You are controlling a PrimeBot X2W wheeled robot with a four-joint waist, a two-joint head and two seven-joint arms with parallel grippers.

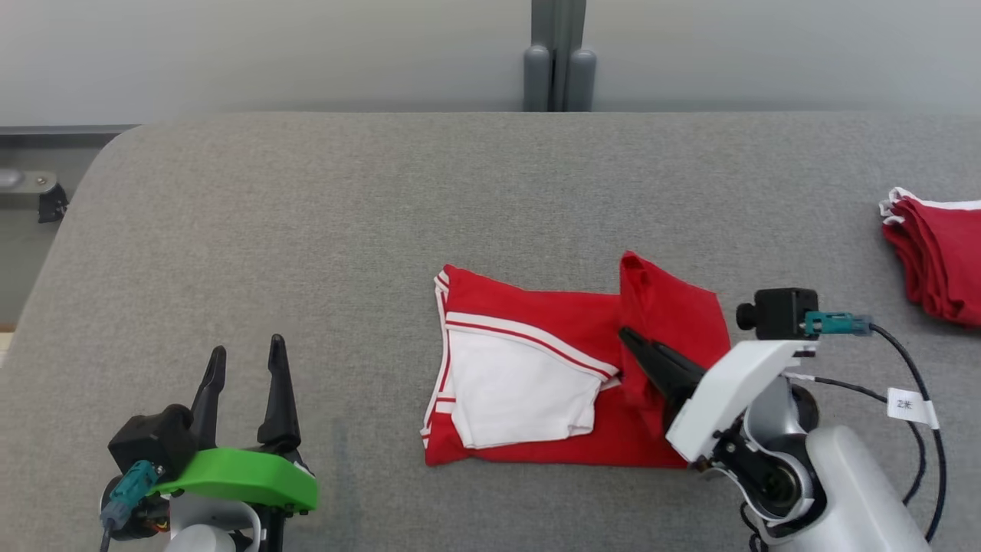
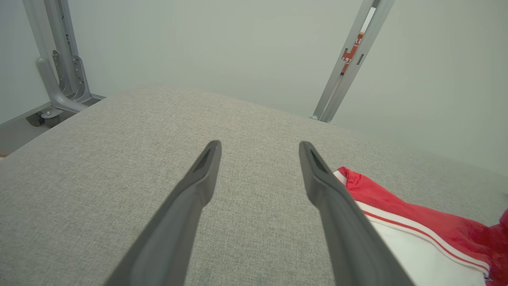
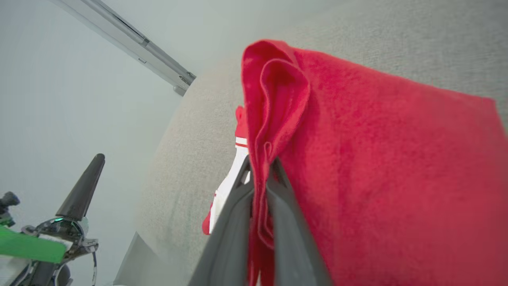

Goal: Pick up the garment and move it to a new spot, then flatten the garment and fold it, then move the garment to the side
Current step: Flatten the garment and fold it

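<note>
A red garment [image 1: 536, 368] with white trim and a white panel lies on the grey table [image 1: 306, 230], partly folded. Its right part [image 1: 674, 314] is lifted and turned over toward the middle. My right gripper [image 1: 630, 337] is shut on that raised red edge; in the right wrist view the cloth [image 3: 357, 159] runs between the two dark fingers [image 3: 285, 222]. My left gripper [image 1: 245, 362] stands open over bare table at the lower left, well left of the garment. The left wrist view shows its spread fingers [image 2: 198, 186] with the garment's corner [image 2: 416, 234] to their right.
A stack of folded red garments [image 1: 939, 257] lies at the table's right edge. A grey post [image 1: 559, 69] stands behind the table's far edge, and a metal bracket [image 1: 31, 192] sits off the left edge. Bare table spreads across the left and far side.
</note>
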